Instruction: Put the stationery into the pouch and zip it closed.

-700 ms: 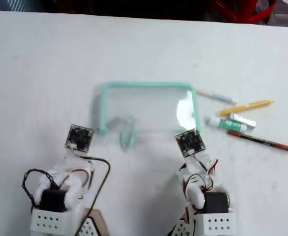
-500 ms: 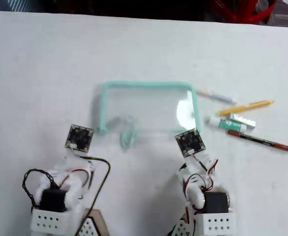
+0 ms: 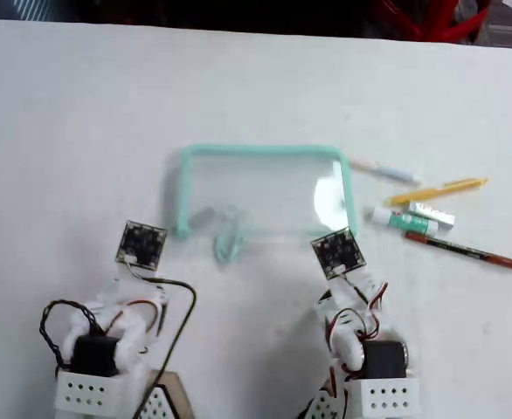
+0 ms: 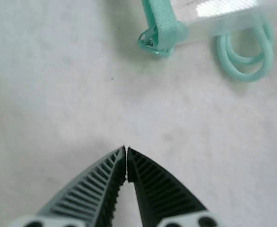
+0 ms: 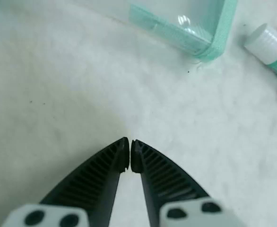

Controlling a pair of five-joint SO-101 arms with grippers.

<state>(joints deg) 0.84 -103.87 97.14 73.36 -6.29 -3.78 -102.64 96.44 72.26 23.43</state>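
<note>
- The pouch (image 3: 260, 192), clear with teal edging, is lying flat on the white desk (image 3: 81, 113); its teal loop (image 3: 228, 240) is trailing off the edge nearest the arms
- The stationery is lying outside the pouch, beside its right end: a pale pen (image 3: 383, 170), a yellow pen (image 3: 435, 190), a glue stick (image 3: 400, 220), a small white block (image 3: 432, 214) and a dark red pen (image 3: 461, 250); the red pen is lying farthest from the pouch
- The left jaws are sitting closed on nothing, pointing at the pouch's near left corner
- The right jaws are pressing together, empty, just short of the pouch's near right corner
</note>
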